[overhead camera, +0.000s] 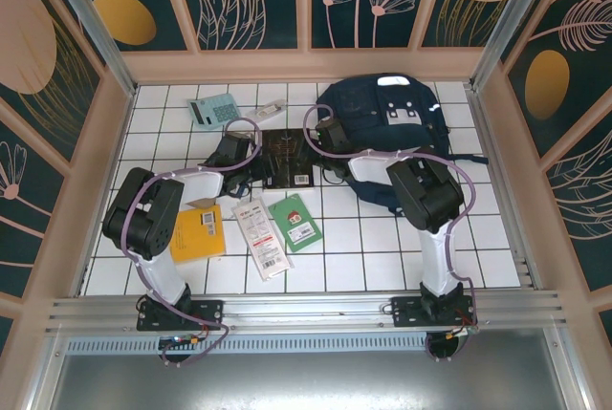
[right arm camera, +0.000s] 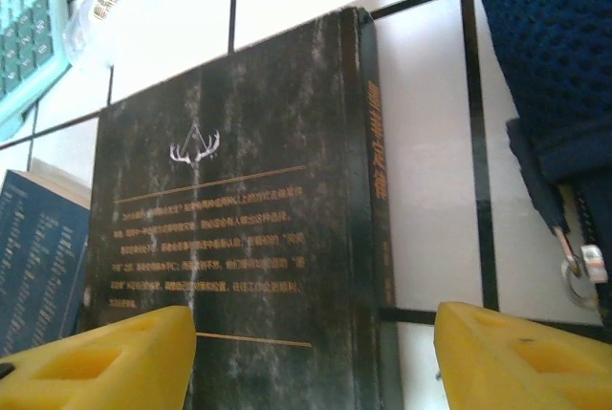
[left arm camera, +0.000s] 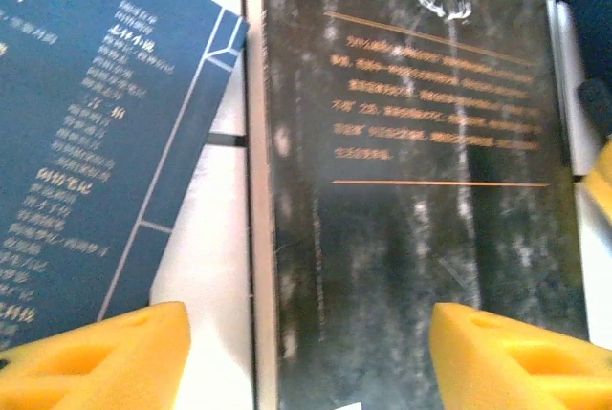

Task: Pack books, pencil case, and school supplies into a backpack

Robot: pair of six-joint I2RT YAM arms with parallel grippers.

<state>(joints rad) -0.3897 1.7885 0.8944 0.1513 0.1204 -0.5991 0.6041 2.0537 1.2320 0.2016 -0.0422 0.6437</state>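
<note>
The large navy-blue fabric backpack with white reflective stripes lies flat at the far right of the white-tiled desk; its interior cannot be made out, and a metal zip pull hangs at its edge in the right wrist view. Just beside it, with a strip of bare tile between, lies the flat black book with gold print, cover up. A flat dark blue book lies close on the black book's other side, at an angle to it. The left gripper hangs released above the gap between these two books, jaws wide apart and holding nothing. The right gripper hangs likewise released over the black book's backpack-side edge, one finger above the cover and one above the tile. Near the arm bases, an orange-yellow flat book, a long white-and-red pack and a small green book lie in a row. At the far left lie a teal calculator and a small clear packet, near each other.
</note>
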